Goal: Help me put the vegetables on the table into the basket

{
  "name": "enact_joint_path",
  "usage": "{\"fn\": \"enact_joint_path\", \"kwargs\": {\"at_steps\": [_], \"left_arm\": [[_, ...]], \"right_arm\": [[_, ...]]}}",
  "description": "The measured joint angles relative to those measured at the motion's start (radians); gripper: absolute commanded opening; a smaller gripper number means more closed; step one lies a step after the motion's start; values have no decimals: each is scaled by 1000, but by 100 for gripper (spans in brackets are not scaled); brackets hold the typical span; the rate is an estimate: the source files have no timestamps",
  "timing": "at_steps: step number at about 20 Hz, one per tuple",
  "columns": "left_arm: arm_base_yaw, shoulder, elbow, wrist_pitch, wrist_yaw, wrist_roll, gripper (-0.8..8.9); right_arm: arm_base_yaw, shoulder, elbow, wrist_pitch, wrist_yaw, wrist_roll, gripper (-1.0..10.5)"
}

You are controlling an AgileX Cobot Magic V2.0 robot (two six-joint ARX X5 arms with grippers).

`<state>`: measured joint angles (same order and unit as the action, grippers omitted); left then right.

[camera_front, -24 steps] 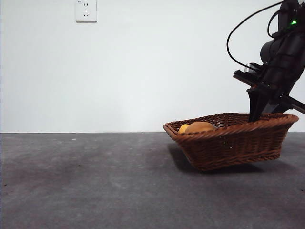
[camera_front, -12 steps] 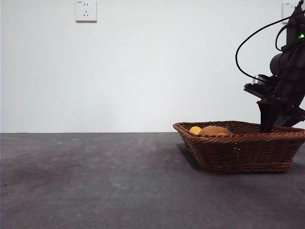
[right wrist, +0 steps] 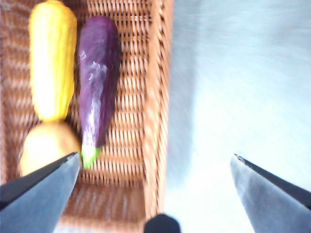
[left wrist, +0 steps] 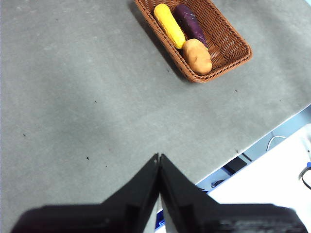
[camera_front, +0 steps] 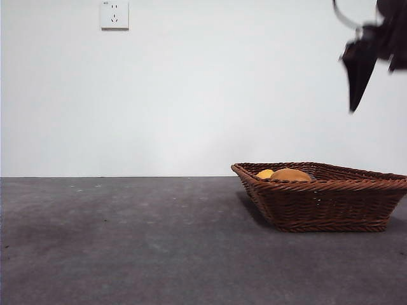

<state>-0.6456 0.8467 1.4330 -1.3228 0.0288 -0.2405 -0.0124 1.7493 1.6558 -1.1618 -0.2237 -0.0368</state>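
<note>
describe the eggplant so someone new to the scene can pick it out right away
Find the brown wicker basket on the grey table; three vegetables lie inside it. The eggplant lies lengthwise beside the yellow corn cob, with the orange-brown potato at their ends. It is the only dark purple one, with a bright green stem tip.

**Warm colours showing against grey**

The basket (left wrist: 228, 46) is showing a dark reddish-brown weave with a braided rim. Inside it, the corn cob (left wrist: 169, 25) is glowing plain yellow, the potato (left wrist: 197, 56) is showing orange-brown, and the eggplant (right wrist: 97, 82) is gleaming dark purple with a bright green stem end. The table (camera_front: 127, 241) is lying matte dark grey, faintly speckled and scuffed. Both grippers' jaws are showing black. The wall (camera_front: 191, 95) is showing plain white.
</note>
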Motion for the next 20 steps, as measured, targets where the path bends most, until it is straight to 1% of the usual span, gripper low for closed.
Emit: {"fn": "enact_joint_path", "kwargs": {"at_steps": [1, 2, 3, 6, 10, 12, 16, 20], "left_arm": [[0, 0, 0, 0, 0, 5, -4], [0, 0, 0, 0, 0, 11, -4], [0, 0, 0, 0, 0, 13, -4], [0, 5, 0, 0, 0, 13, -4], [0, 30, 0, 0, 0, 13, -3], [0, 45, 0, 0, 0, 13, -3], [0, 78, 0, 0, 0, 16, -3], [0, 131, 0, 0, 0, 20, -3]], "right_arm": [[2, -57, 0, -30, 31, 5, 239], [5, -120, 0, -50, 58, 14, 27], [6, -178, 0, -58, 72, 27, -6], [6, -377, 0, -87, 79, 56, -7], [6, -628, 0, -187, 79, 60, 0], [6, -717, 0, -193, 86, 60, -1], [6, -802, 0, -193, 93, 59, 0], [6, -782, 0, -193, 93, 59, 0]]}}
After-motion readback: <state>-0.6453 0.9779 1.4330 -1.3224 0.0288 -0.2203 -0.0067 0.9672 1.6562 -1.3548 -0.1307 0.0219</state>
